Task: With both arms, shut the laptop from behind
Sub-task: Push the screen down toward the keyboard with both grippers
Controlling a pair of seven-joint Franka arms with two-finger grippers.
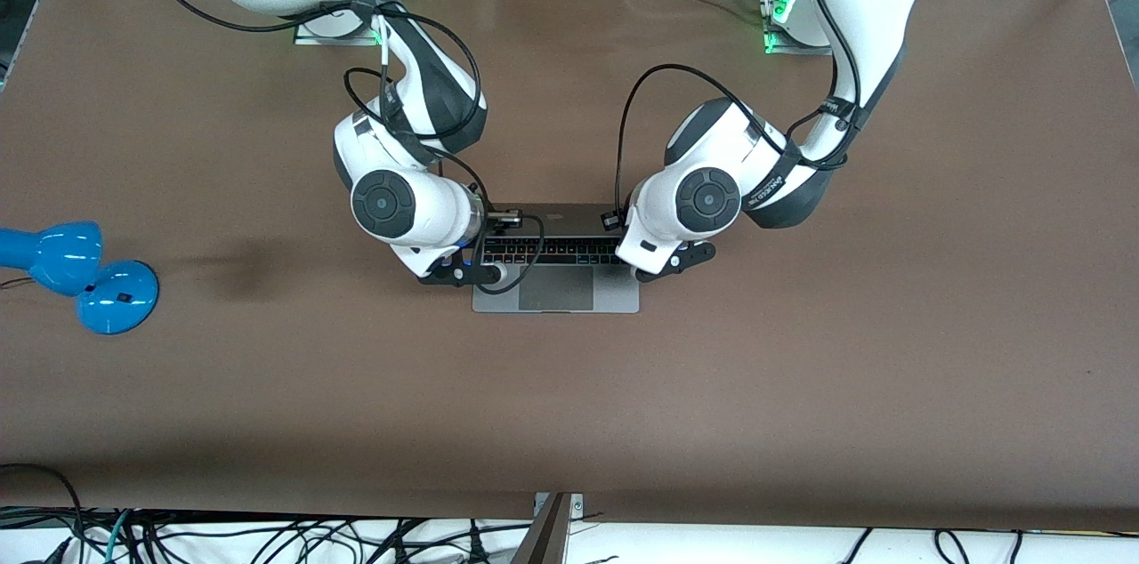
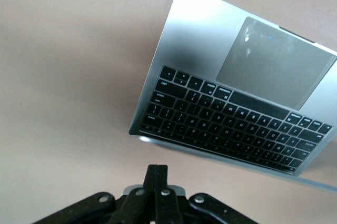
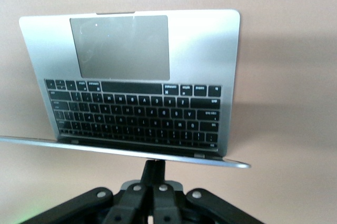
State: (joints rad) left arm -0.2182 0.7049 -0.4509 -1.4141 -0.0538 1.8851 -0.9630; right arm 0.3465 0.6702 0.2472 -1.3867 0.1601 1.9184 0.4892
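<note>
Here the laptop (image 1: 556,275) lies open mid-table, lid tilted partway over its keyboard. The left gripper (image 2: 157,177) and right gripper (image 3: 154,170), both pinched shut and holding nothing, sit against the lid's top edge. The lid hides the screen.

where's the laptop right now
In the front view the laptop sits open near the middle of the brown table, between the shut left gripper and shut right gripper, far from the blue lamp at the right arm's end.
</note>
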